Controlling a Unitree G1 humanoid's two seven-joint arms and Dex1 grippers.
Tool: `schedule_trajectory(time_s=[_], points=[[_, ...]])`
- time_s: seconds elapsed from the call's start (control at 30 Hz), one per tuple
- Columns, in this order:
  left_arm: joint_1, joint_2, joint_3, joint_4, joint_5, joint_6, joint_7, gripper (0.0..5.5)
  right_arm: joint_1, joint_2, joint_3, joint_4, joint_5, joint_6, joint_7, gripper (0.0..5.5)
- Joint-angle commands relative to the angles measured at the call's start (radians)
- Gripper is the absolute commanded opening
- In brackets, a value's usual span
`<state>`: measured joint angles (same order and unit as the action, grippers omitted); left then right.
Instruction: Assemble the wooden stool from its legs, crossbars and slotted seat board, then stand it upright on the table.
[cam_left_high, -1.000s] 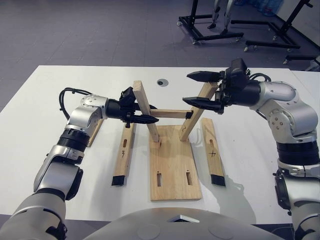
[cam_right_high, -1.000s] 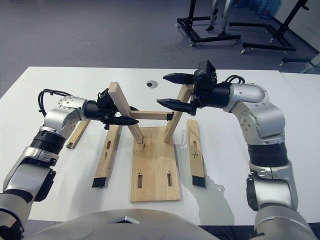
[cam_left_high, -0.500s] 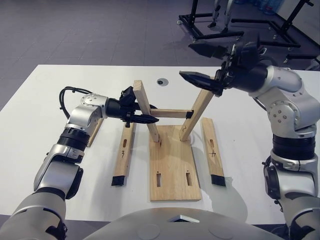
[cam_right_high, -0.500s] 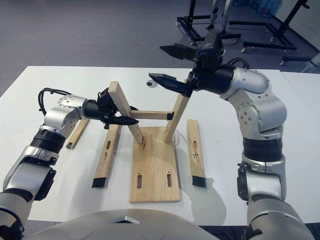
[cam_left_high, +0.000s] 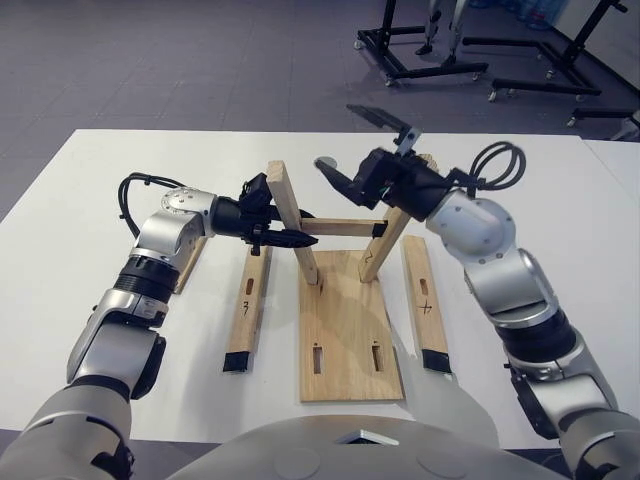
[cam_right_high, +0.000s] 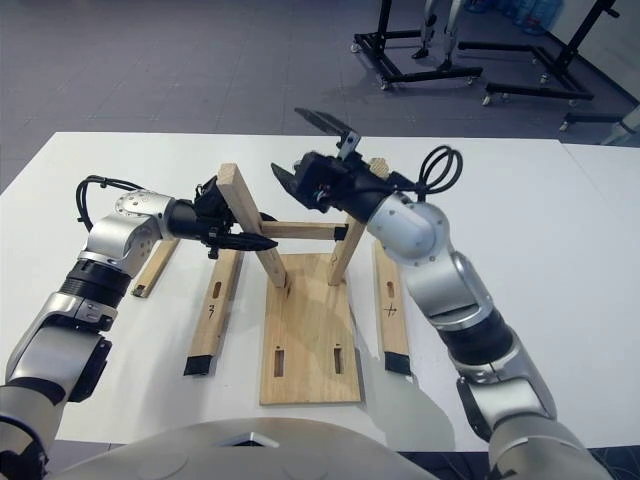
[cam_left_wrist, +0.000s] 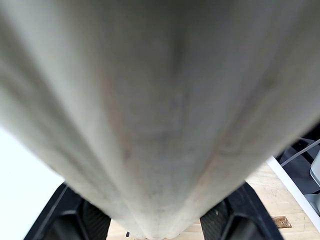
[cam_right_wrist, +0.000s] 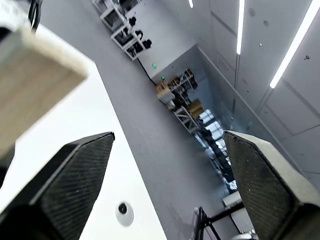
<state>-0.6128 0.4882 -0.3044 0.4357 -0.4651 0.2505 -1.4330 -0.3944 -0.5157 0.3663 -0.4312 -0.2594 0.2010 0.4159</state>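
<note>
Two wooden legs stand tilted in the slotted seat board (cam_left_high: 345, 335), which lies flat on the white table. A crossbar (cam_left_high: 340, 227) joins the left leg (cam_left_high: 290, 210) and the right leg (cam_left_high: 395, 225). My left gripper (cam_left_high: 275, 230) is shut on the left leg about halfway up; that wood sits between its fingers (cam_left_wrist: 75, 222). My right gripper (cam_left_high: 358, 148) hangs open above the crossbar, beside the right leg's top end (cam_right_wrist: 35, 80), touching nothing. Two loose legs (cam_left_high: 250, 305) (cam_left_high: 425, 315) lie flat on either side of the board.
A short wooden bar (cam_left_high: 190, 265) lies under my left forearm. A round grommet (cam_left_high: 322, 164) is set in the table behind the frame. Black wheeled stands (cam_left_high: 440, 60) are on the floor beyond the table. Bare table lies far left and right.
My open right gripper has left the right leg's top, risen and swung left over the crossbar, with the elbow dropping. The left arm and the wooden frame have not moved.
</note>
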Motion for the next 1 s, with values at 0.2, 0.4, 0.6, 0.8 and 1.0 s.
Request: schedule_trajectory(time_s=[0.2,0.4,0.6,0.8,1.0], points=[[0.104,0.014,-0.109,0.026,0.133,0.067,0.012,2.02,0.146,-0.105,0.181,0.124,-0.138,0.037,0.223,4.00],[0.103,0.011,-0.110,0.030,0.134,0.064,0.019,2.02,0.125,-0.093,0.162,0.115,-0.119,0.014,0.251,4.00],[0.107,0.012,-0.110,0.034,0.136,0.058,0.017,2.02,0.050,-0.015,0.067,0.119,-0.129,-0.100,0.083,4.00],[0.112,0.021,-0.111,0.028,0.136,0.060,0.012,2.02,0.074,0.068,-0.033,0.076,-0.161,-0.170,-0.096,4.00],[0.117,0.029,-0.118,0.020,0.138,0.065,0.004,2.02,0.201,-0.118,0.159,0.124,-0.225,-0.099,0.273,4.00]])
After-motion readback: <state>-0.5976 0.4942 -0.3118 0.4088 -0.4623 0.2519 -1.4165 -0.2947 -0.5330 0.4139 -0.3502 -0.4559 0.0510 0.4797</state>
